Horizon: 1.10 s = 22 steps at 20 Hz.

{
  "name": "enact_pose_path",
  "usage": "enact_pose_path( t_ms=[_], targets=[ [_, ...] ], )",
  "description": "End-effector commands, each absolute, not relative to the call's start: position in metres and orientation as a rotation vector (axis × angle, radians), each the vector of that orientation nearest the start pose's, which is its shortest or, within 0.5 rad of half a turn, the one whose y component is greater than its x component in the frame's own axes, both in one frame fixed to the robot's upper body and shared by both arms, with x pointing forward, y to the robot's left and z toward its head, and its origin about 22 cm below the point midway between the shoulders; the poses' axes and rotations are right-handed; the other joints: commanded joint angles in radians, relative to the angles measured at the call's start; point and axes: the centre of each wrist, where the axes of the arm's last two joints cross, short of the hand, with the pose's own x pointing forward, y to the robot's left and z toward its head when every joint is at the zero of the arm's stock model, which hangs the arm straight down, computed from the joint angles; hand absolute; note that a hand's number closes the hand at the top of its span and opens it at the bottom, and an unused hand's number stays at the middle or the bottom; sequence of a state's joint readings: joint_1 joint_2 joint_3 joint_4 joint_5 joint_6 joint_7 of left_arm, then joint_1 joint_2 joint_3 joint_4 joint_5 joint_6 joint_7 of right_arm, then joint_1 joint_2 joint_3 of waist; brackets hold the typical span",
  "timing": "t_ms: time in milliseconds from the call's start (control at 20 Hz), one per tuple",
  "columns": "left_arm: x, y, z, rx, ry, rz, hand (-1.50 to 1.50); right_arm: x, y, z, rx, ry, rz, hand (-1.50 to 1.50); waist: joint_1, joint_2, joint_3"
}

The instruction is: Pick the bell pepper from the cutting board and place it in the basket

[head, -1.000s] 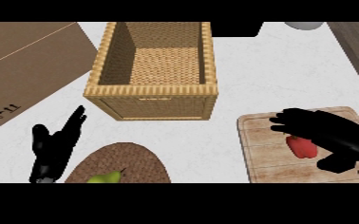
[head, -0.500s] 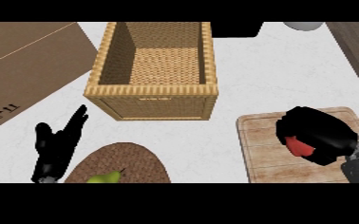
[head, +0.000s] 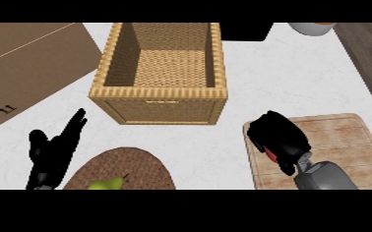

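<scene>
Bell pepper [head: 271, 153] now sits enclosed in right hand [head: 280, 136], fingers curled round it where they were spread a second ago; basket [head: 161, 97] transfer pending.

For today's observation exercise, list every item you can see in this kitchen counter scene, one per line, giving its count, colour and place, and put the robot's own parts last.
basket: one, tan wicker, upper centre of the counter, nothing seen inside
cutting board: one, pale wood, lower right
bell pepper: one, red, over the cutting board's left part, mostly hidden in the right hand
cardboard box: one, brown, upper left
round mat: one, dark brown woven, lower left
pear-like fruit: one, yellow-green, on the mat at the view's lower edge
dark block: one, black, top edge right of the basket
bowl: one, pale, top right, cut off
counter: one, white
left hand: one, black, lower left, open, resting
right hand: one, black, fingers curled round the pepper
</scene>
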<state>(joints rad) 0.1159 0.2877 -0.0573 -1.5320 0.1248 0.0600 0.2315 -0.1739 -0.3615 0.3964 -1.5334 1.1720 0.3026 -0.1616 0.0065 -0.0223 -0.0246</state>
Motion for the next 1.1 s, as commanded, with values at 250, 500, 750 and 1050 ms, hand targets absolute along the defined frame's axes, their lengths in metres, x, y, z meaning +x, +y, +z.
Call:
enact_pose_path(
  t_ms=[250,500,750,1050],
  targets=[
    [0.199,0.294,-0.034,0.154,-1.063,-0.049,0.0,0.242,-0.1,0.049,-0.705,-1.422,1.334,1.5,0.016,0.02,0.025],
    [0.202,0.291,-0.034,0.14,-1.064,-0.057,0.0,0.233,-0.091,0.092,-0.655,-1.686,0.91,1.5,0.038,0.018,0.032],
    [0.204,0.286,-0.038,0.13,-1.044,-0.08,0.0,0.222,-0.071,0.125,-0.678,-1.76,0.619,1.5,0.057,0.017,0.022],
    [0.211,0.286,-0.036,0.142,-1.043,-0.082,0.0,0.223,-0.049,0.164,-0.775,-1.751,0.381,1.5,0.057,0.01,0.015]
  ],
)
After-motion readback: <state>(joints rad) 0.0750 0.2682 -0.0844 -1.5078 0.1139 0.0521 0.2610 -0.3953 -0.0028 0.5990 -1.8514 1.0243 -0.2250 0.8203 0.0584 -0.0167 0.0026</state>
